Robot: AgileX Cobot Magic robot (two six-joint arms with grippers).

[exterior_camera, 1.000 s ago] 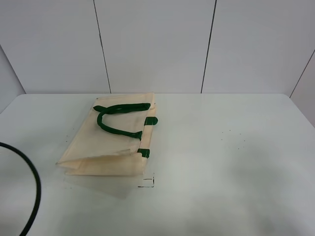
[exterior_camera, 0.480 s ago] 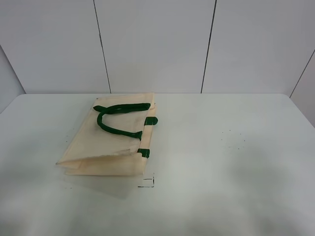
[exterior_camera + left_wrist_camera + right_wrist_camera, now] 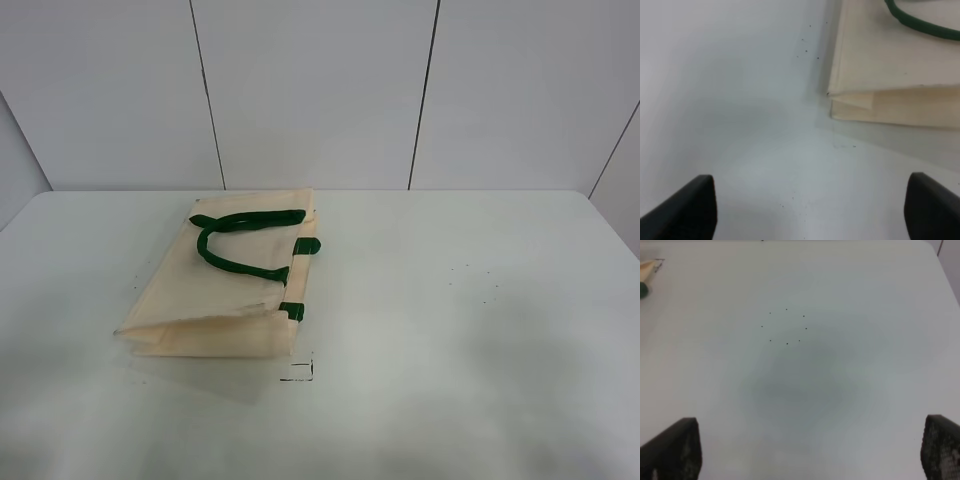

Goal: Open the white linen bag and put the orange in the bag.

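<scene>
White linen bag (image 3: 225, 285) lies flat and folded on the white surface (image 3: 450, 330), left of centre in the high view, mouth edge with green tabs toward the middle, dark green handles (image 3: 235, 245) draped across the top panel. Cloth cream, creased, layers pressed together; bag closed. Orange not visible in any view, position unknown. Left end effector (image 3: 810, 210) hovers over bare surface just beside the bag's folded corner (image 3: 850, 100), fingers spread wide, released, nothing between them. Right end effector (image 3: 810, 450) likewise spread and empty, over bare surface, well apart from the bag; only a bag corner (image 3: 647, 270) shows at the edge of its view. Risks, as judged: thin stacked layers may be pinched together, so the mouth fails to open; pulling a handle may drag the whole light bag instead; with the orange unseen, placement cannot yet be planned.
</scene>
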